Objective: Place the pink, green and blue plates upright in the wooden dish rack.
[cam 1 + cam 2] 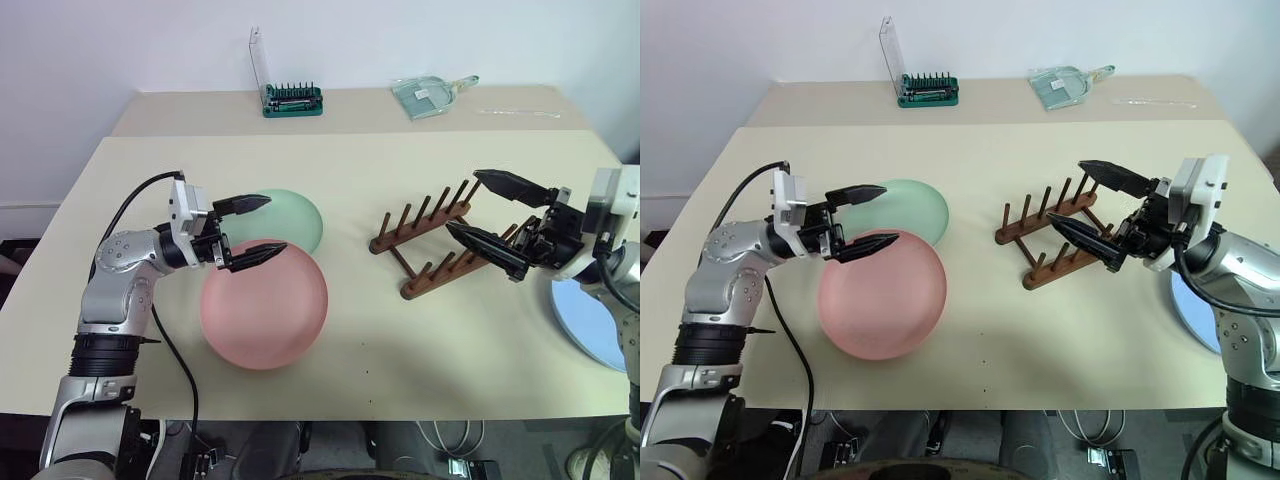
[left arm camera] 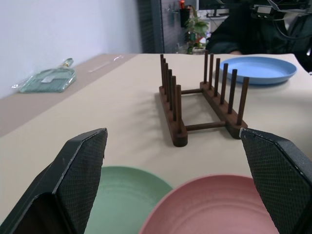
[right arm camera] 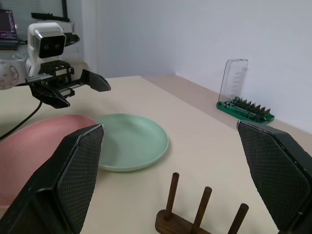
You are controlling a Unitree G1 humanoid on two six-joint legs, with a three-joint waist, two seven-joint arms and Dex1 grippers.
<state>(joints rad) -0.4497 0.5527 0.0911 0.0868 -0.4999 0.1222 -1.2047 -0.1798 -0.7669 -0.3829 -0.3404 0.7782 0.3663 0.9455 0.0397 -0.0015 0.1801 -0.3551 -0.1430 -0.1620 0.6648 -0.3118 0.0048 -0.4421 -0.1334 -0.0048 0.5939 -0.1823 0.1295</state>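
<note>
Looking down from the head views, the pink plate (image 1: 265,303) lies flat on the desk (image 1: 400,185), its far edge overlapping the green plate (image 1: 290,215) behind it, with the empty rack (image 1: 440,250) well to their right and the blue plate (image 1: 590,320) at the desk's right edge. The left tool (image 1: 250,228) hovers spread wide over the pink and green plates, holding nothing; the right tool (image 1: 500,215) hangs equally wide and empty beside the rack. From the left wrist, the pegs stand thin and closely spaced (slots look narrow), with the blue plate beyond. From the right wrist, the green plate's shallow rim shows plainly. These plates look light, stiff and matte, probably plastic, so not fragile but thin-edged; lying flat, each likely needs pinching at the raised rim, the pink one first since it rests on top.
</note>
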